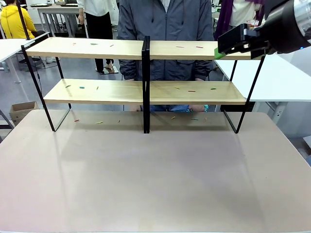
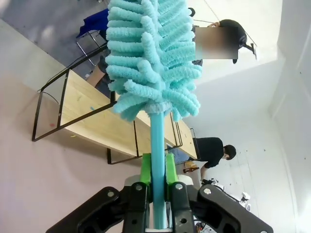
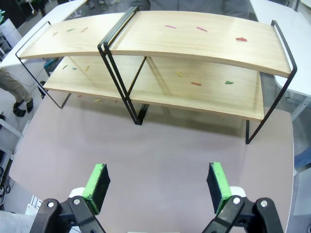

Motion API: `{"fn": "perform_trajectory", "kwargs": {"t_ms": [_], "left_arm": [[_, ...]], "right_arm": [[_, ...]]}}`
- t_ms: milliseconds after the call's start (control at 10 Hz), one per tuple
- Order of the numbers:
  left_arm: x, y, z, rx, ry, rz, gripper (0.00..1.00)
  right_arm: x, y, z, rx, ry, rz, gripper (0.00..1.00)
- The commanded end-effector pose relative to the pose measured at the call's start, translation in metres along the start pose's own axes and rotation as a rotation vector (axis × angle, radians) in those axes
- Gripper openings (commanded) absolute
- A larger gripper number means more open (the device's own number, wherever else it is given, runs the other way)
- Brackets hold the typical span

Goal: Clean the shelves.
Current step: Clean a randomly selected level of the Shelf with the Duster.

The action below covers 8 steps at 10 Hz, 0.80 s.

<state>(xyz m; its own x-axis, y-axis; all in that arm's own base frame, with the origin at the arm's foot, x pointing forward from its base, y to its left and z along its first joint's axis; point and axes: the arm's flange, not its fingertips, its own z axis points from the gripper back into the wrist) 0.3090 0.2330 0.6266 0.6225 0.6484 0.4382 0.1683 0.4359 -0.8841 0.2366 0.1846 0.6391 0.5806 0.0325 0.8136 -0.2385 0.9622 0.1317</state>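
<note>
Across the far half of the beige tabletop [image 1: 155,179] you have the shelves [image 1: 126,48] standing square to you: two long light-wood boards, one above the other, in a thin black frame with a black upright at the middle. A person in a grey zip jacket [image 1: 165,24] stands just behind them. Small coloured scraps [image 1: 94,44] lie scattered on both boards, left and right of the upright, and a few more sit on the tabletop under the lower board. Your left gripper [image 2: 158,167] has its green pads pressed onto the thin turquoise handle of a duster [image 2: 153,58], whose fluffy head stands above the fingers. Past it, the wrist camera sees the rack from one end, well apart from the duster. Your right gripper [image 3: 158,182] has its fingers spread wide with nothing between the pads. It hangs high over the near part of the tabletop, looking down on the whole rack and clear of it. From the front camera that arm comes in at the upper right, and its black gripper body overlaps the right end of the top board.
</note>
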Motion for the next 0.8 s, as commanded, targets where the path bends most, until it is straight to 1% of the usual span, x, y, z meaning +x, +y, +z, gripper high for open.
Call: {"fn": "perform_trajectory", "kwargs": {"t_ms": [0, 300, 400, 500, 600, 700], "left_arm": [[0.003, -0.001, 0.003, 0.002, 0.014, -0.016, 0.00], [0.003, -0.001, 0.003, 0.002, 0.014, -0.016, 0.00], [0.002, -0.001, 0.000, -0.001, 0.003, -0.002, 0.13], [-0.009, -0.020, 0.005, -0.059, 0.121, -0.111, 0.13], [-0.032, -0.045, 0.005, -0.150, 0.256, -0.237, 0.13], [-0.059, -0.068, 0.000, -0.266, 0.433, -0.353, 0.13]], "right_arm": [[0.000, 0.000, -0.001, 0.002, -0.001, 0.000, 1.00], [0.000, 0.000, -0.001, 0.002, -0.001, 0.000, 1.00], [0.000, 0.000, -0.001, 0.002, -0.001, 0.000, 1.00], [0.000, 0.000, -0.001, 0.002, -0.001, 0.000, 1.00], [0.000, 0.000, -0.001, 0.002, -0.001, 0.000, 1.00], [0.000, 0.000, -0.001, 0.002, -0.001, 0.000, 1.00]]}}
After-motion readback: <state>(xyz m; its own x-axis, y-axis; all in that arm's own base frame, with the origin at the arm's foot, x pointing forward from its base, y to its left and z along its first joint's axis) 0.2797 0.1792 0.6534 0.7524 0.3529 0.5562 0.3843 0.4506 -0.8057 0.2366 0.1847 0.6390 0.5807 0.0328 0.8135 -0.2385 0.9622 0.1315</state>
